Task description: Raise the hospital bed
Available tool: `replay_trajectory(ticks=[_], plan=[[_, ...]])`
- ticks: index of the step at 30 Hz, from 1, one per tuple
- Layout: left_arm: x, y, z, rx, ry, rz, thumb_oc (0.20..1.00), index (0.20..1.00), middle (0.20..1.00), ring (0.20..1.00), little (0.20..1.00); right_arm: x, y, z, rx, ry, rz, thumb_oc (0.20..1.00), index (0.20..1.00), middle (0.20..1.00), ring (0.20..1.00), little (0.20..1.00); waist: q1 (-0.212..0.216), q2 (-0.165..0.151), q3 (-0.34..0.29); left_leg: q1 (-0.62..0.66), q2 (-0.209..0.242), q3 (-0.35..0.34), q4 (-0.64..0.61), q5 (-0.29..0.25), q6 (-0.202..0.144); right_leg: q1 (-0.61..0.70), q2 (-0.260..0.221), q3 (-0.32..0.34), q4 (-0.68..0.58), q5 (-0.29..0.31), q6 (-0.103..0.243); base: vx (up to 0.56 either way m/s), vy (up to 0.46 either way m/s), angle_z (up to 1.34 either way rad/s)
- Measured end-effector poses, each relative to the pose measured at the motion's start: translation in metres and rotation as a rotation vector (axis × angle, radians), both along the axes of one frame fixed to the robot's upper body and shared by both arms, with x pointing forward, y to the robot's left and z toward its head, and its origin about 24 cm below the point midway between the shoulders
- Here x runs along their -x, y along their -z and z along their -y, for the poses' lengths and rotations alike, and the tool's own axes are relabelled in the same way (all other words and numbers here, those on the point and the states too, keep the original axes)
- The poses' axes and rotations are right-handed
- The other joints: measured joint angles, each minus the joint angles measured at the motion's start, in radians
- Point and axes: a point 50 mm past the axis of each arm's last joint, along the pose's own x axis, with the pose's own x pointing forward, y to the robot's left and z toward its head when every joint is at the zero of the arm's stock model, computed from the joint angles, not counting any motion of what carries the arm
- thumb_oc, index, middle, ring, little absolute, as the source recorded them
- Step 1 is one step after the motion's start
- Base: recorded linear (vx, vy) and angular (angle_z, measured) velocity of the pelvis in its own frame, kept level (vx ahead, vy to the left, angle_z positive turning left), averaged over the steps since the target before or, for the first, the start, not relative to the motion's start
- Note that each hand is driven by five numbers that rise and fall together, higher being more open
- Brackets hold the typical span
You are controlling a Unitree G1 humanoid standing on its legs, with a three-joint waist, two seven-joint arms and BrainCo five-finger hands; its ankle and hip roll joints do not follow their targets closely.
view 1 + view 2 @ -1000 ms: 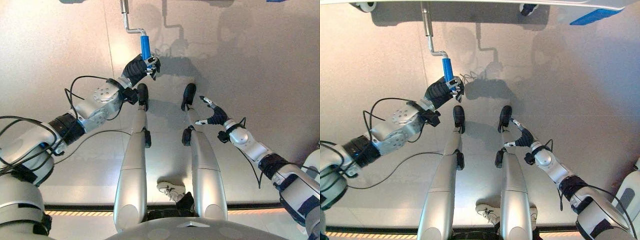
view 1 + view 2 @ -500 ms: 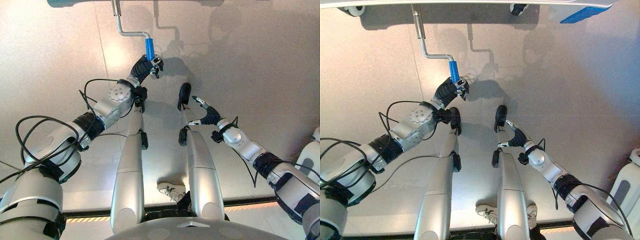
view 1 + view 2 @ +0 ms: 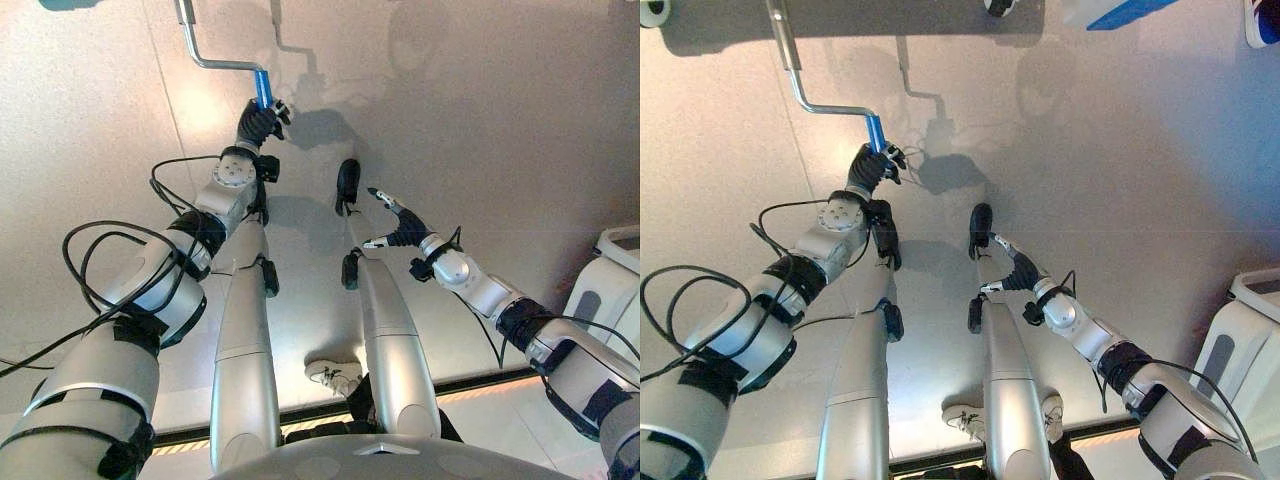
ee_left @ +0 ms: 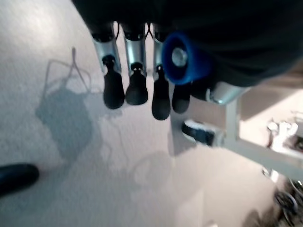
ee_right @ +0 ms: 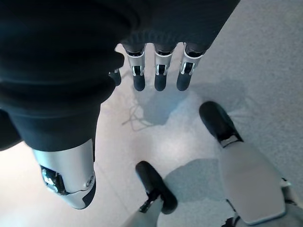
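A metal crank (image 3: 205,57) with a blue grip (image 3: 263,89) reaches out from under the bed's edge at the top of the eye views. My left hand (image 3: 259,122) is shut on that blue grip (image 3: 875,131), arm stretched far forward. In the left wrist view the grip's blue end (image 4: 182,58) sits in the palm with the fingers (image 4: 137,87) curled beside it. My right hand (image 3: 398,226) hangs open over the floor, off to the right of the crank, holding nothing; its fingers (image 5: 158,78) point straight out.
Grey floor lies all round. A bed caster (image 4: 201,132) and frame bar show past my left hand. A white and grey unit (image 3: 1240,335) stands at the right edge. A blue part of the bed (image 3: 1120,12) shows at the top.
The crank has swung so its blue grip sits further left, with my left hand still round it and the arm stretched further forward. The camera has moved too. The right hand stays open.
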Motion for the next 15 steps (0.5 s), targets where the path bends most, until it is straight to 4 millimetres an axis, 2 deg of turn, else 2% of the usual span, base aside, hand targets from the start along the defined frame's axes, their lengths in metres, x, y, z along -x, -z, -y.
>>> replay_trajectory(ticks=[11,14,15], plan=[[-0.001,-0.014,-0.023,-0.01,-0.099,0.06,0.2,0.2,0.2,0.2,0.2,0.0,-0.004,0.004,0.0,0.003,0.019,1.0,1.0,1.0,1.0,1.0,-0.002,0.0,0.0,-0.071,0.013,-0.012,0.029,-0.008,-0.006,-0.054,0.01,-0.002,0.005,0.001,-0.001,0.0,-0.001,0.0],[-0.001,-0.017,-0.021,-0.008,-0.089,0.077,0.2,0.2,0.2,0.2,0.2,0.0,-0.009,0.004,-0.002,-0.011,0.036,1.0,1.0,1.0,1.0,1.0,-0.003,0.0,0.0,-0.086,0.013,-0.013,0.036,-0.01,-0.005,-0.068,0.008,-0.002,0.013,0.0,-0.002,0.0,0.0,0.0],[0.0,-0.017,-0.029,-0.014,-0.105,0.08,0.2,0.2,0.2,0.2,0.2,0.0,-0.011,0.005,-0.004,-0.012,0.042,1.0,1.0,1.0,1.0,1.0,0.0,0.0,0.0,-0.095,0.013,-0.018,0.042,-0.011,-0.005,-0.076,0.009,-0.002,0.018,0.0,-0.003,0.0,0.0,0.0]])
